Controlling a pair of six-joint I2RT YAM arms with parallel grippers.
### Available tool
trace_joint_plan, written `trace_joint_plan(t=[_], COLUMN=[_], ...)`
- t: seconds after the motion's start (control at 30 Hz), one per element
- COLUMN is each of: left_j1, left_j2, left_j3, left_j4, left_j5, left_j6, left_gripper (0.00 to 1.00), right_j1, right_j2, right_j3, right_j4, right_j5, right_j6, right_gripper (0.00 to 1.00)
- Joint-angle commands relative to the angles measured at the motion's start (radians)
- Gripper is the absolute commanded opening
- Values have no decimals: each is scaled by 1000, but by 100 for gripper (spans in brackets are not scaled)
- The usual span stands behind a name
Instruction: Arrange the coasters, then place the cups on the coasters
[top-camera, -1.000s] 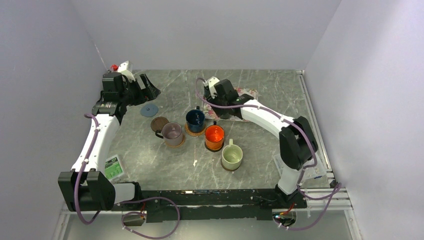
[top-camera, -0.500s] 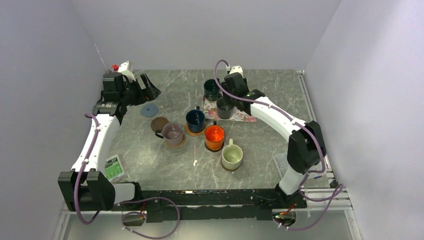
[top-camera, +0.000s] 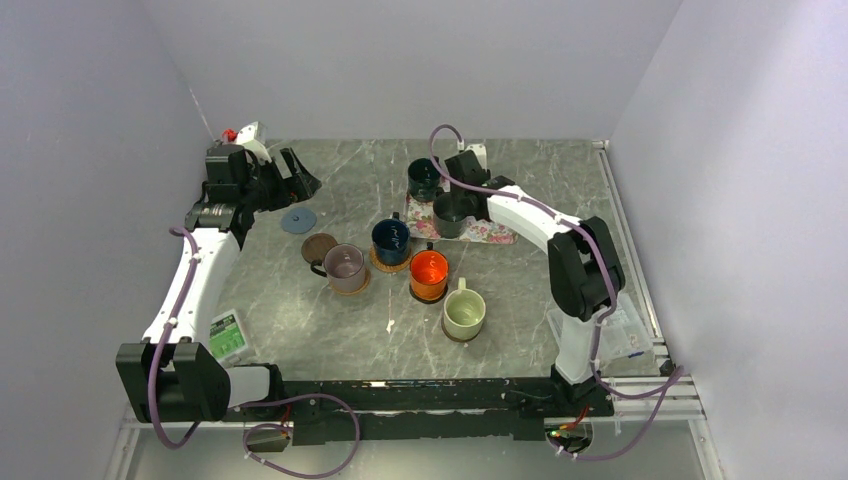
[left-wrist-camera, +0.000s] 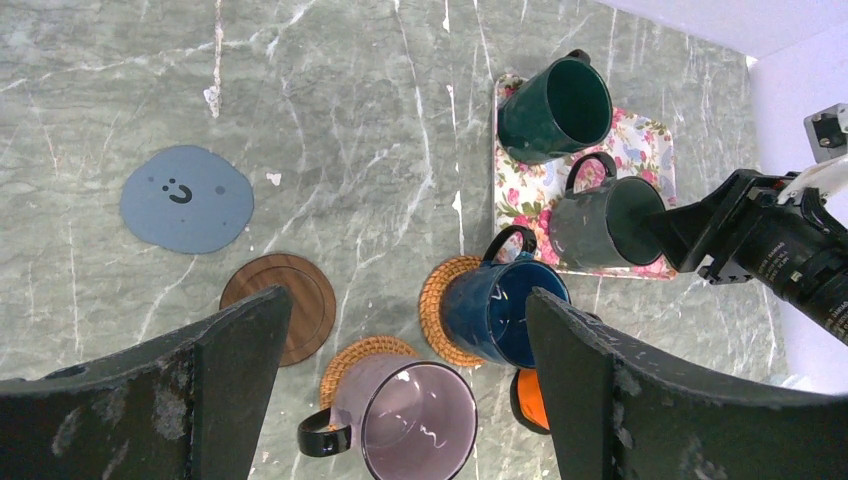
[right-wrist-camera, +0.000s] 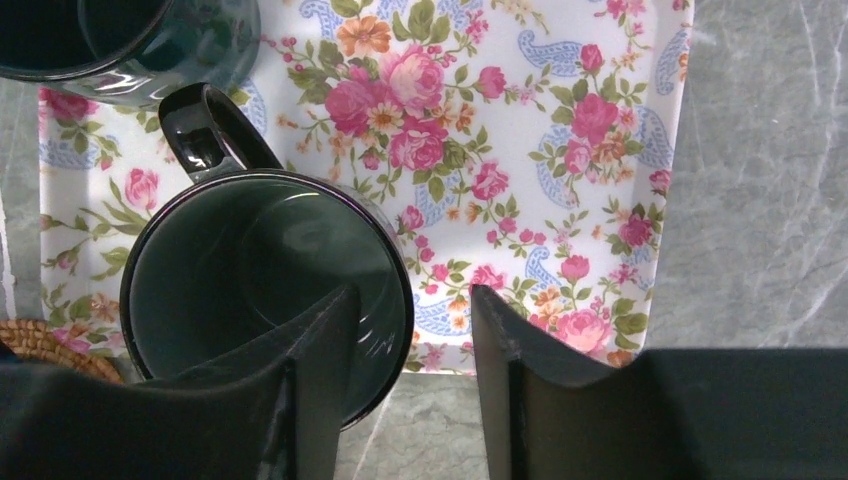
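Grey mug (right-wrist-camera: 230, 270) wall in R tool (right-wrist-camera: 410, 300) gap, tool apart, unclamped; L tool (left-wrist-camera: 408, 300) wide apart, well away.

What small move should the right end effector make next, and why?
Probably close the jaws on the rim. The right end effector straddles the wall of the dark grey mug, one finger inside, one outside, not yet gripping; the mug stands on the floral mat, not a coaster.

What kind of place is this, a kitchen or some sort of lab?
Probably a robotics lab test cell, not a kitchen: a left arm and right arm bolted to a metal frame, blank walls boxing in the marble-look table, and mugs set out like props.
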Motion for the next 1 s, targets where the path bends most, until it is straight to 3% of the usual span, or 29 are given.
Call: trace_joint_plan(t=[0.0,0.13,0.33,0.53,0.77,0.97], left_j1=[-4,-4,-5,-4,-4,-4], left_j2=[-15,-13,-15,-12,-12,-10], left_j3=[24,24,24,26,25,26], left_j4=[8,9,8,6,8,7], left_j5=[-5,-3,-4,-2,-1,1], left_j6=[23,23,23,25,25,25], left_gripper=[94,94,94,94,94,94], right_j1=[-2,-11,-34,-61,-73,-86], right_j2=[19,22,16,39,53,65], right_j3=[56,52,49,73,59,60], right_j4=[0,0,23,70,153,163], right_j5=[-7,12,4,-124,-317,-356], right_j6=[22,22,-5,-136,-383,-524], right_gripper=[43,29,21,0,0,0])
